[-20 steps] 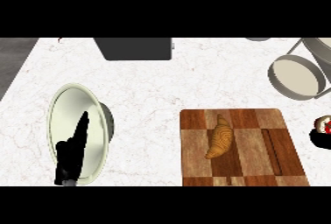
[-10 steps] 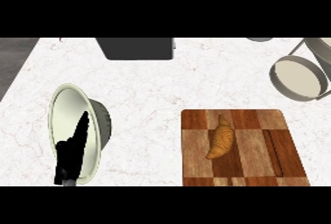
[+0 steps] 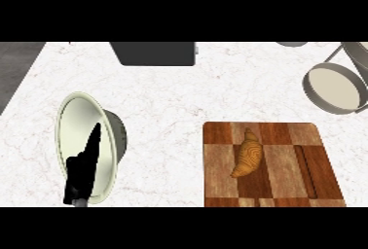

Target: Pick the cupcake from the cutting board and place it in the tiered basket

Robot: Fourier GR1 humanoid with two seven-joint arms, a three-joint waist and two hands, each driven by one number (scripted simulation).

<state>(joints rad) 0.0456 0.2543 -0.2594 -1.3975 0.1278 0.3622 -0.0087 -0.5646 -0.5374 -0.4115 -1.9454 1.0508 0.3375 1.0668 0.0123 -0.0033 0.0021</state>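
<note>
A wooden cutting board lies at the lower right of the white counter. On it rests a golden croissant; I see no cupcake anywhere. The tiered basket, grey rings with cream bottoms, stands at the upper right and is partly cut off by the view's edge. My left hand rests at the lower left with its fingers straight and pointing up, in front of a pale bowl, holding nothing. My right hand does not show.
A pale green bowl tilts on its side at the left, behind my left hand. A dark grey box sits at the counter's far edge. The counter's left edge runs along the upper left.
One second ago a small dark and red shape showed at the right edge beside the board; it has left the view. The left hand and croissant have not moved.
</note>
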